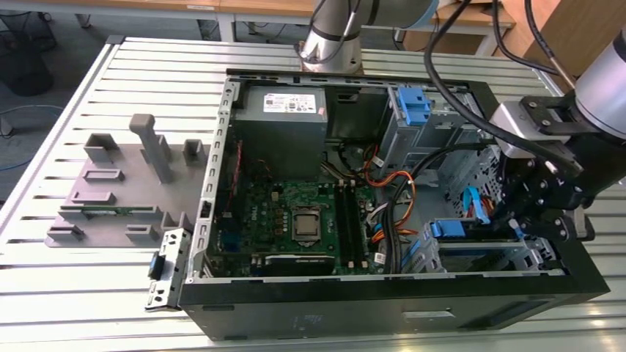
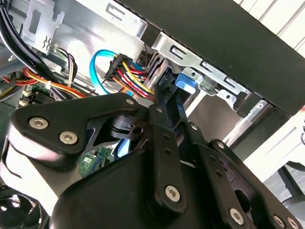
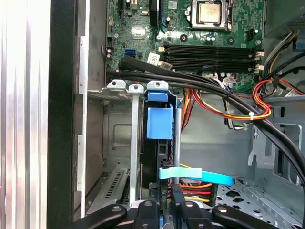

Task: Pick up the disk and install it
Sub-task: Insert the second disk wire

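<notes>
The disk (image 3: 159,123) stands on edge in the computer case's (image 1: 391,301) drive cage (image 3: 119,90), fingers (image 3: 177,198) closed on it.

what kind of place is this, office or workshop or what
Most likely a robotics lab or test workshop. An open computer case lies on a slatted metal table, a grey fixture with holders sits beside it, and a robot arm is mounted at the table's far edge.

1. The exterior view looks down from above at the open computer case (image 1: 391,293) on the slatted table (image 1: 59,293).
2. Both wrist views sit close inside the case, sharing the drive cage (image 3: 128,90) (image 2: 190,55) and coloured cables (image 3: 259,102) (image 2: 136,76).
</notes>
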Motion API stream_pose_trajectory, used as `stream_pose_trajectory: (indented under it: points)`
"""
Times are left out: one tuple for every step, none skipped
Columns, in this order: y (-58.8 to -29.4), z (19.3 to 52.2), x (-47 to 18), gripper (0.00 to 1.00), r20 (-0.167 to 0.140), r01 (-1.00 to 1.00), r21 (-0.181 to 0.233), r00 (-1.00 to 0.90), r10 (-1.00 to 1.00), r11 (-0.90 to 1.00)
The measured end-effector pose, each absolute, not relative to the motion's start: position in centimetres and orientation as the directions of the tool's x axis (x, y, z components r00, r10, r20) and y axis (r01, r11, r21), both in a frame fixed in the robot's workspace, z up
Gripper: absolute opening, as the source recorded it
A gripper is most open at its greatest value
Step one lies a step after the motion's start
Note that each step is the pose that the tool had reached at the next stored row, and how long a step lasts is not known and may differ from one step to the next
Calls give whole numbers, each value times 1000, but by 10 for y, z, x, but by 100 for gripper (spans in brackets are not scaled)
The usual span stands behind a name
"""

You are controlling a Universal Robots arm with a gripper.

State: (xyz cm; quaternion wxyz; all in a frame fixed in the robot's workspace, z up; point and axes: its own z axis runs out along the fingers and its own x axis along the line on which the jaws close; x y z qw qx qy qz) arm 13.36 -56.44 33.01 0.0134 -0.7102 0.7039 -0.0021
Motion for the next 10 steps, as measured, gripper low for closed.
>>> stream_pose_trajectory:
  points:
    - [-564,332,134,23,-16,-1000,-22,9,-1000,-9]
    - [-564,335,134,23,-16,-1000,-22,9,-1000,-9]
    - [-564,338,134,23,-16,-1000,-22,9,-1000,-9]
    - [-564,341,134,23,-16,-1000,-22,9,-1000,-9]
    - [-564,345,134,23,-16,-1000,-22,9,-1000,-9]
    - [-564,348,134,23,-16,-1000,-22,9,-1000,-9]
    - [-564,351,134,23,-16,-1000,-22,9,-1000,-9]
    - [-564,354,134,23,-16,-1000,-22,9,-1000,-9]
    - [-564,356,134,23,-16,-1000,-22,9,-1000,-9]
    - [-564,357,134,23,-16,-1000,-22,9,-1000,-9]
